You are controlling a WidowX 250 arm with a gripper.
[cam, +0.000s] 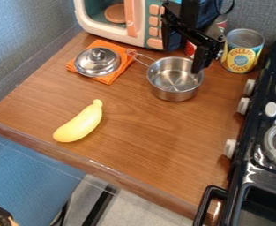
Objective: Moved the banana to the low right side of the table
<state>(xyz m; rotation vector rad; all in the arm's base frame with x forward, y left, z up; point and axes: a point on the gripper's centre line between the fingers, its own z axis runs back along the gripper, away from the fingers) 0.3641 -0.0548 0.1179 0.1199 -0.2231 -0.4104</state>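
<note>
Nearest, a black handle [209, 204] juts out from the front of the stove, by the right end of the desk's near edge. The desk [146, 152] has a wood-grain top. The yellow banana [80, 126] lies on its own close to the near edge, in the left part of the desk, its rounded end towards that edge and its narrow stem end pointing away and to the right. The black stove [256, 148] runs along the desk's right edge, with pale knobs [244, 106] on the side facing the desk.

Farther back, the metal pot [174, 88] stands upright, its wire handle reaching left over an orange cloth [107, 79]. On that cloth sits a metal lid [97, 62], knob up. The gripper [197, 65] hangs down at the pot's far right rim; I cannot tell whether it is open or closed, nor whether it touches the rim. A can with a yellow label [242, 52] stands near the far right corner, and a second can [190, 49] is partly hidden behind the gripper. At the far edge is a white toy microwave [141, 40] with orange buttons.
</note>
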